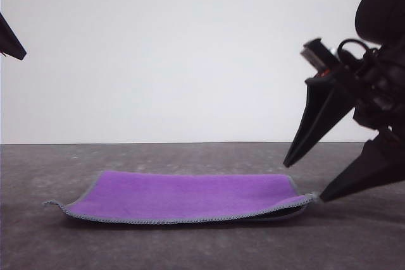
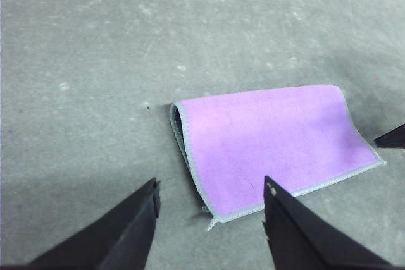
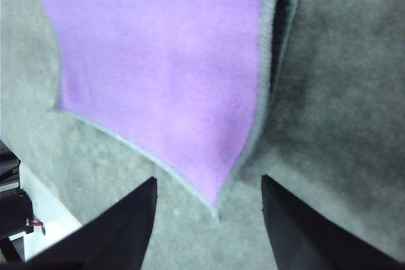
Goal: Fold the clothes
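The small soft cloth (image 1: 183,198), bright purple on its upturned face with grey stitched edging, lay already doubled over once on the grey, felt-like table (image 1: 202,245), a dark inner layer showing inside the loop at its right-hand end in the front view. It sat near the middle of the table, toward the front edge, with its long axis running left to right across the robot's front. The right gripper (image 1: 304,181), black and long-fingered, was much the nearer of the two: its fingers were spread apart, the lower tip just at the cloth's front right corner and the upper tip poised above that end, and whether the lower tip was actually touching the stitching could not be told. In the right wrist view the spread right gripper (image 3: 209,219) bracketed that corner with nothing pinched between its fingers. The left gripper (image 2: 211,219) was also spread and gripping nothing, hanging well apart from the cloth, which lay ahead of it with the left front corner pointing toward the gap between its fingers. Judged from this, a second fold would most likely run along the long axis, right end over to left, and the right arm was the one placed to take it.
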